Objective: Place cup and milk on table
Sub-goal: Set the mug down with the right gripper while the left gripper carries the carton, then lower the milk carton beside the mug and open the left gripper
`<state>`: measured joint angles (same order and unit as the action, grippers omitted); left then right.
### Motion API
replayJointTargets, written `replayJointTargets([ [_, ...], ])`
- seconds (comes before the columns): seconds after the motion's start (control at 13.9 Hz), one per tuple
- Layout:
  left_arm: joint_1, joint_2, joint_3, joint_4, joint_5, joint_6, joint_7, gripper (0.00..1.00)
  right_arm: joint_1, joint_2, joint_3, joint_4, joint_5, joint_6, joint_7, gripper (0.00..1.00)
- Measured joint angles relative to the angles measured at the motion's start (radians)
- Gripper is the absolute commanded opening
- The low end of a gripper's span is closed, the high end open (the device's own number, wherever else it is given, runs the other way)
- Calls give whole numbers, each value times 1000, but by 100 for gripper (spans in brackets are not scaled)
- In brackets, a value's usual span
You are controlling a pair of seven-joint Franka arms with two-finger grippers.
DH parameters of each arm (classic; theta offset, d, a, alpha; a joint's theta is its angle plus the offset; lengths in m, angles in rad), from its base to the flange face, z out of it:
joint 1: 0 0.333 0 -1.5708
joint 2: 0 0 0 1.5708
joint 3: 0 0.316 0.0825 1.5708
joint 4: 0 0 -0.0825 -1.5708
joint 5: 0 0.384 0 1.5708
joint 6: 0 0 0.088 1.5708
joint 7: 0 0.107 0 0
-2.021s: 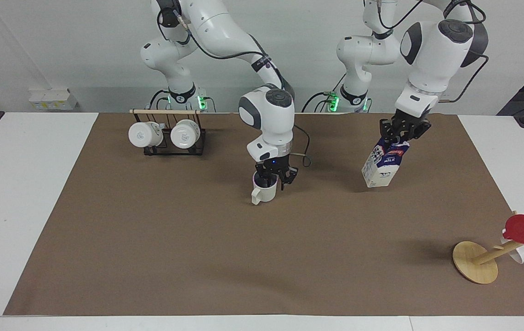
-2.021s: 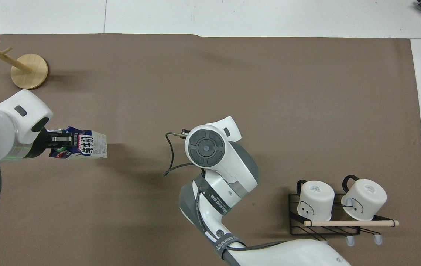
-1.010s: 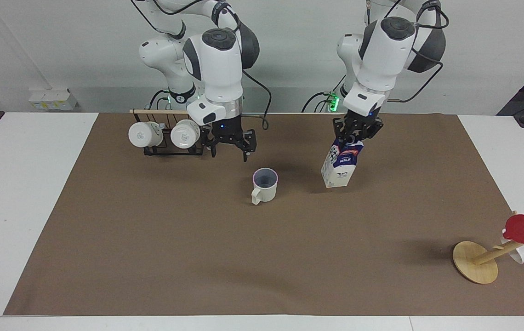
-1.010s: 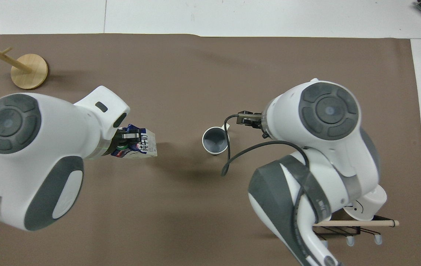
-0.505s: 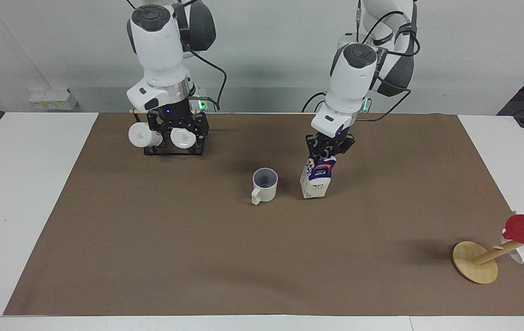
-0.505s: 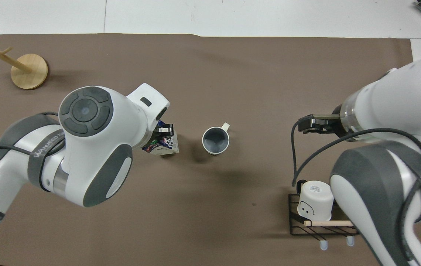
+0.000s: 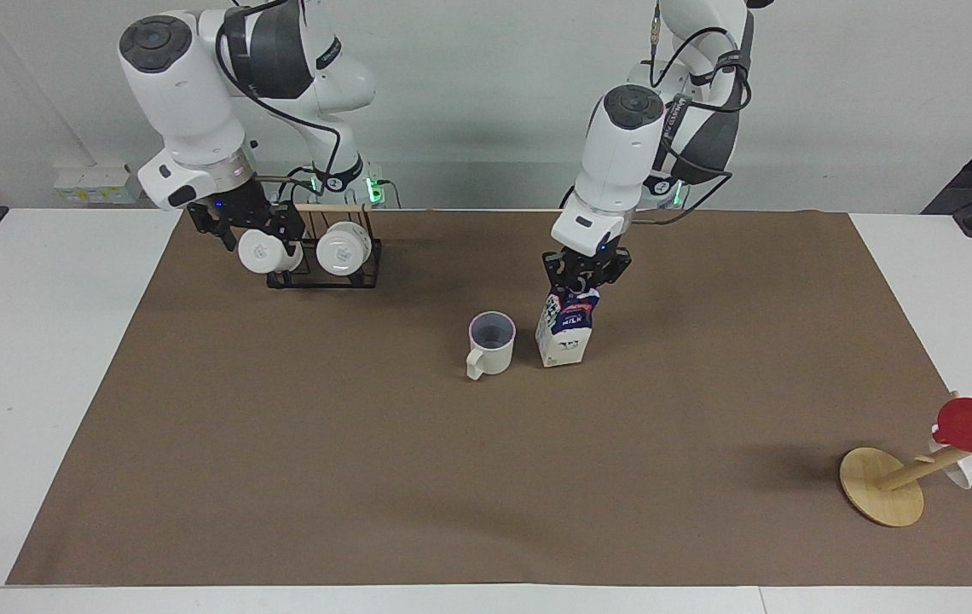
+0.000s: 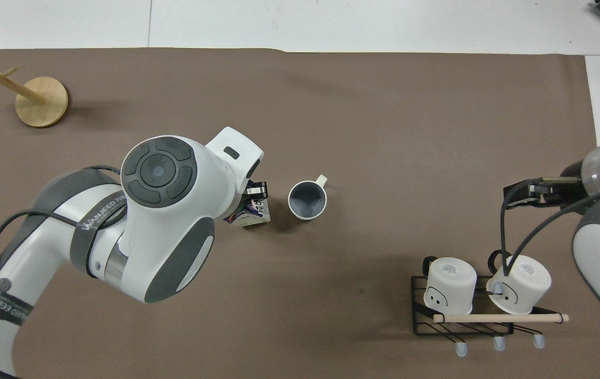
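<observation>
Up in the air the right gripper (image 7: 245, 230) hangs spread, out in front of the rack (image 7: 324, 260), while mid-table (image 7: 68, 281) the left gripper (image 7: 581, 275) clamps the milk (image 7: 564, 331) just beside the freestanding cup (image 7: 490, 343).

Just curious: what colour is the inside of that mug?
Grey-blue inside the cup, clearest in the overhead view.

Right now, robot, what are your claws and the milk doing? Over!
Left claw shut on milk, beside cup on table. Right claw up in front of mug rack. Nothing blocking.
</observation>
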<state>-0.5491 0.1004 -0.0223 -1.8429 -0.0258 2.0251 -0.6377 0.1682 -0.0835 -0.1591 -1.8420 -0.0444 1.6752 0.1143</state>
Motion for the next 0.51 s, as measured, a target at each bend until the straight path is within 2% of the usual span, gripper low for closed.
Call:
replayJointTargets([
  [0.29, -25, 6, -1, 0, 0, 0, -43, 28, -123, 0, -1, -2, 0, -4, -127, 100],
  [0.51, -27, 10, 0, -6, 0, 3, -45, 29, -146, 0, 0, 27, 0, 9, -141, 100],
])
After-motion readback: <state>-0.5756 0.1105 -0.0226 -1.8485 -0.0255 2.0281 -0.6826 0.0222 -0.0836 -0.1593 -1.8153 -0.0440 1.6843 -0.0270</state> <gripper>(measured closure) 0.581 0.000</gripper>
